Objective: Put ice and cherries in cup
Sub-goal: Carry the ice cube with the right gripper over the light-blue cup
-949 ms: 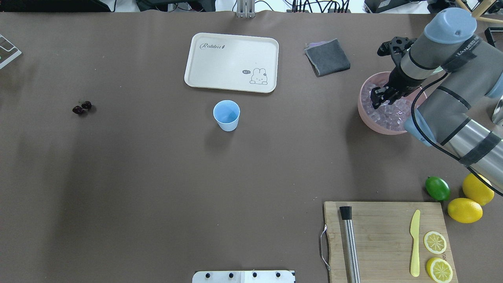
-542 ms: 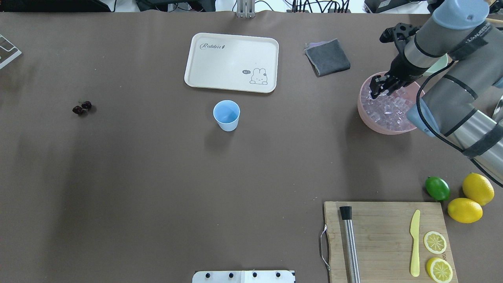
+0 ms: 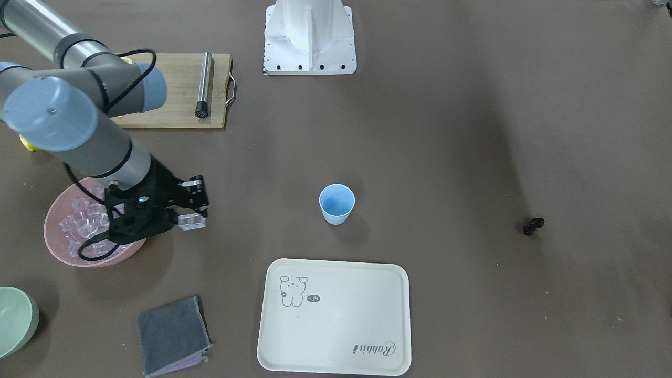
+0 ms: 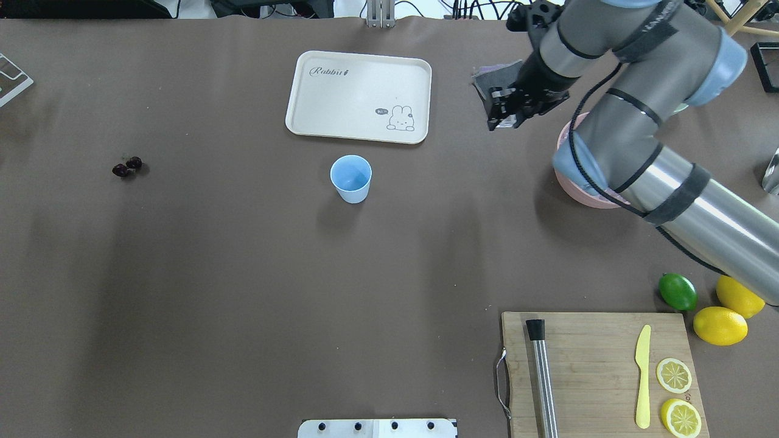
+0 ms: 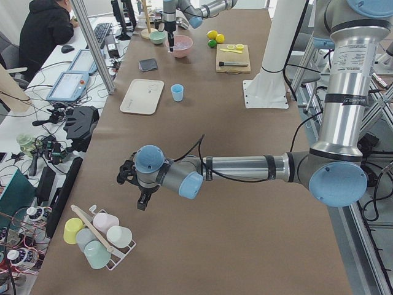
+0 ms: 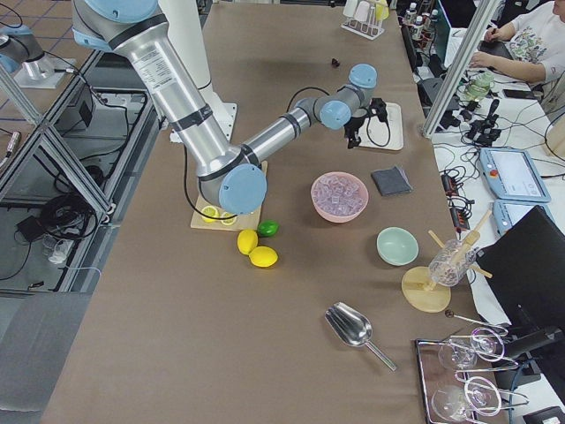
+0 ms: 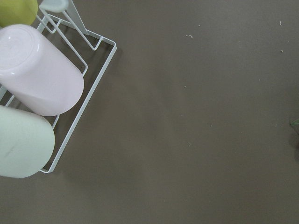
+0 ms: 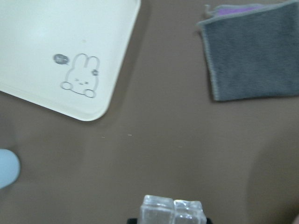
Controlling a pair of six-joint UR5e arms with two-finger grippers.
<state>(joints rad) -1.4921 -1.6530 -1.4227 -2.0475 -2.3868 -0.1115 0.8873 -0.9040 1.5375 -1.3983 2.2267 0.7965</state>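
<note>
My right gripper [image 3: 191,218] is shut on two clear ice cubes [image 8: 173,212] and holds them above the table, just off the rim of the pink bowl [image 3: 52,244] on the cup's side. In the overhead view this gripper [image 4: 503,120] is near the grey cloth. More ice [image 3: 79,220] fills the bowl. The light blue cup [image 4: 351,176] stands upright mid-table, empty as far as I see. The dark cherries [image 4: 126,166] lie far to the left. My left gripper [image 5: 142,200] shows only in the exterior left view, near a cup rack; I cannot tell its state.
A cream rabbit tray [image 4: 359,96] lies beyond the cup. A grey cloth [image 3: 172,336] lies beside it. A cutting board [image 4: 593,365] with muddler, knife and lemon slices sits front right, with a lime [image 4: 677,291] and lemons. A pale green bowl [image 3: 13,320] stands near the pink bowl.
My right gripper has risen out of the pink bowl with two ice cubes and moved left, past the rim, toward the cloth and tray. Cup and cherries have not moved.
</note>
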